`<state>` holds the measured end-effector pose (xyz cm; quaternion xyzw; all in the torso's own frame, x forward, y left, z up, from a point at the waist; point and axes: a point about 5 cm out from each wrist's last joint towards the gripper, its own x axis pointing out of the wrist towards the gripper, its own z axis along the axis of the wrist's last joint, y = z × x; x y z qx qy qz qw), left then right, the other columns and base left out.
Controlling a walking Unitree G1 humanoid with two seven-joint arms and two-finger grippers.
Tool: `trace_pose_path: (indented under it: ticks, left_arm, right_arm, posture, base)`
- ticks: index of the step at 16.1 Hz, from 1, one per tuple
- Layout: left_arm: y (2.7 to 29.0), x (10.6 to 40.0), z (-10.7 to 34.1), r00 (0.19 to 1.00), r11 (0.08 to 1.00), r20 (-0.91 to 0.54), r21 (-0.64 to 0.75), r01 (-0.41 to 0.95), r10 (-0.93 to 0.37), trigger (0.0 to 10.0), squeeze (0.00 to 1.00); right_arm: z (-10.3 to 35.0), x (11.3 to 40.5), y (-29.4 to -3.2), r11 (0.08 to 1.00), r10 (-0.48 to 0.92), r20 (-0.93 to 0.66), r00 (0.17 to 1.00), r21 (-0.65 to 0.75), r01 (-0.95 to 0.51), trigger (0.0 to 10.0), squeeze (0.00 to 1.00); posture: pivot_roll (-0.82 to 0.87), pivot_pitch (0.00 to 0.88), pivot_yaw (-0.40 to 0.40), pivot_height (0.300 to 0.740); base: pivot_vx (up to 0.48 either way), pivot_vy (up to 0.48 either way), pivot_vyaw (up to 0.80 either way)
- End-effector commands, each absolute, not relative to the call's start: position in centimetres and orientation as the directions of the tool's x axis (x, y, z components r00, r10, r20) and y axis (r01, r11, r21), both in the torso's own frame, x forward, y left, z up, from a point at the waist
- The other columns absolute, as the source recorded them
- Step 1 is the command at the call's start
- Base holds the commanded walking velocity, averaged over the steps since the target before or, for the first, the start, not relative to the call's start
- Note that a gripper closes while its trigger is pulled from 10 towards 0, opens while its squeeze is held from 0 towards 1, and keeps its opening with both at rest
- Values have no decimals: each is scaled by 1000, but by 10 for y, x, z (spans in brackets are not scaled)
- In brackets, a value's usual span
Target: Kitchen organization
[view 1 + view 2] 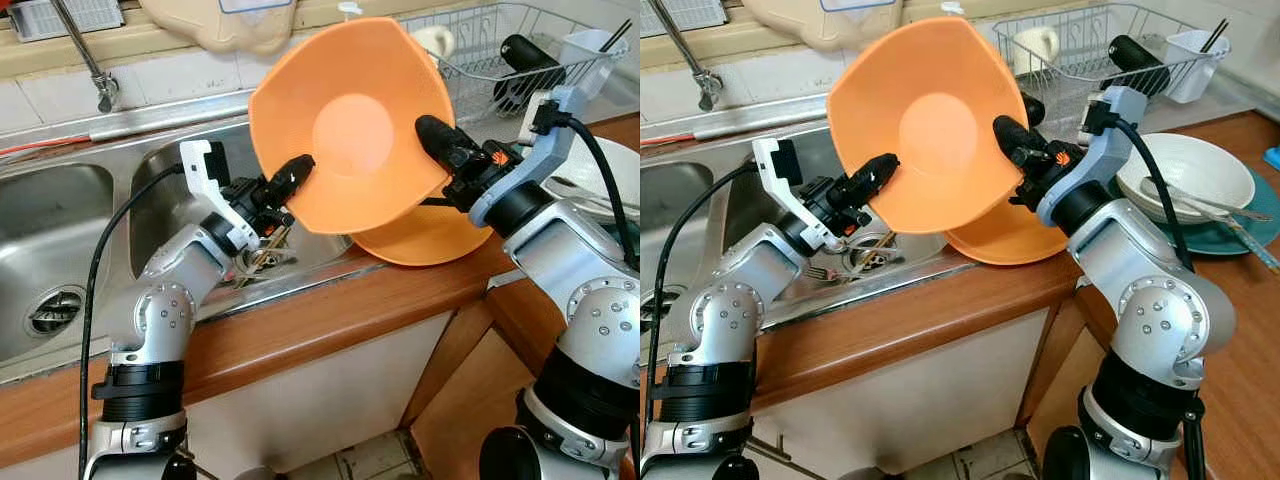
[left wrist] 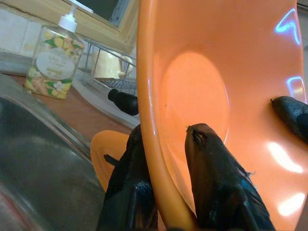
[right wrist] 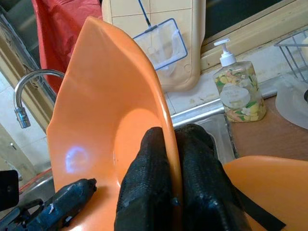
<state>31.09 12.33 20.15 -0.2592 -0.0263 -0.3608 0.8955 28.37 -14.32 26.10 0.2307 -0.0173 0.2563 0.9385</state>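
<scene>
**Orange bowl held on edge between both grippers, above the sink's rim**

The orange bowl [image 1: 350, 125] is tipped upright, its hollow facing the robot, over the seam where the steel sink [image 1: 60, 215] meets the wooden table [image 1: 330, 305]. The left gripper [image 1: 290, 175] is clamped on its lower left rim, one finger inside and one behind; the right gripper [image 1: 435, 135] pinches the opposite rim the same way. A second orange dish [image 1: 425, 240] lies on the table below, partly hidden by the bowl. The dish rack [image 1: 1080, 45] stands close behind; a white bowl on a teal plate sits beside the right arm. Cutlery in the basin under the left gripper is hard to make out. The bowl is glossy plastic, with a softly angular rim.
</scene>
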Motion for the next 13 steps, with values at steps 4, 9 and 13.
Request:
trace_pose_path:
  ticks: [4, 9, 13]
  left_arm:
    - [119, 311, 203, 719, 597, 223, -428, 679, -658, 0, 0]
    - [120, 314, 203, 737, 617, 222, -426, 662, -638, 0, 0]
    - [127, 319, 203, 777, 650, 230, -438, 621, -586, 0, 0]
  right_arm:
    - [267, 283, -143, 759, 463, 194, 865, 418, -499, 0, 0]
    - [264, 284, -143, 786, 455, 169, 874, 386, -484, 10000, 0]
    - [263, 284, -143, 796, 457, 154, 876, 368, -480, 10000, 965]
  posture:
    - [-171, 0, 105, 740]
    - [-172, 0, 105, 740]
    - [-172, 0, 103, 740]
  base:
    - [0, 0, 0]
    - [0, 0, 0]
    - [0, 0, 0]
